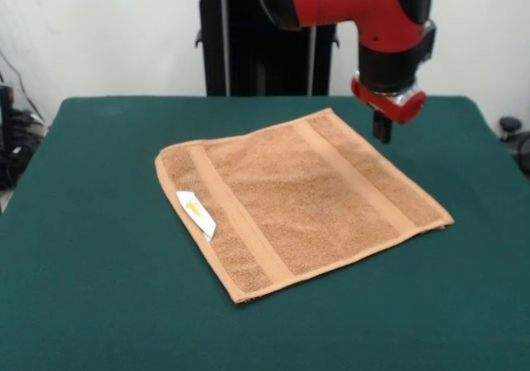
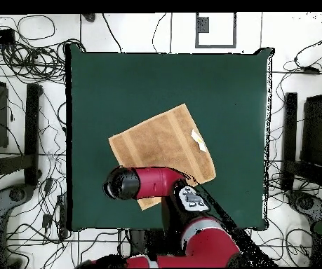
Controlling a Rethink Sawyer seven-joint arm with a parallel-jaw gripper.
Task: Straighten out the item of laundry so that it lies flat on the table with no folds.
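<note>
The orange-tan towel (image 1: 298,197) lies spread flat on the green table (image 1: 99,288), turned at an angle, with no fold showing. Two woven bands run across it, and its white tag (image 1: 196,214) sits at the near left edge. My gripper (image 1: 382,131) hangs just above the table by the towel's far right corner, holding nothing. In the overhead view the towel (image 2: 163,140) and its tag (image 2: 200,140) show on the table (image 2: 121,77). There the red arm (image 2: 153,183) covers the towel's lower edge and hides the gripper.
The robot's black pedestal (image 1: 257,48) stands behind the table's far edge. Cables and dark stands (image 2: 23,140) surround the table on the floor. Green cloth shows on all sides of the towel.
</note>
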